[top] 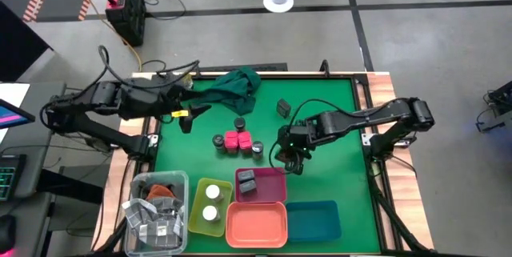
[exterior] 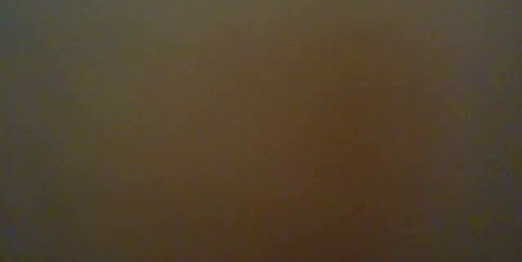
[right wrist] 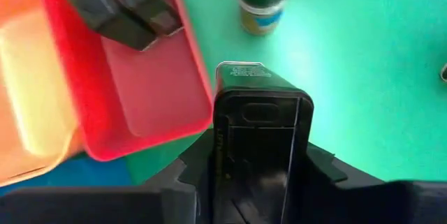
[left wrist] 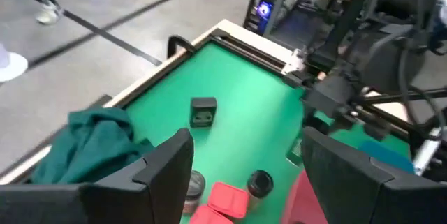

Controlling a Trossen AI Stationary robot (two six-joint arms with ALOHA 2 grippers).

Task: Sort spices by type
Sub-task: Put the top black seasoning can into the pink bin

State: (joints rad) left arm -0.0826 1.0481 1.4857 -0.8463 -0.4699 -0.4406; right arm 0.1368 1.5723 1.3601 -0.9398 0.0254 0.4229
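Green cloth point(top: 238, 86), four coloured trays point(top: 256, 223), clear bin point(top: 157, 211).

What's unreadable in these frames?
- Low view: blank brown blur, nothing visible.
- High view: the right gripper covers its load; only the right wrist view shows the dark grey square box it holds.
- High view: clear bin contents are indistinct.
- Left wrist view: blue tray partly hidden by the right arm.

Two square boxes point(top: 246, 182) lie in one tray point(top: 272, 182); two round jars point(top: 212, 203) in the tray point(top: 198, 209) left of it. The right tool point(top: 293, 161) holds a box point(right wrist: 260, 133) just beside the first tray.
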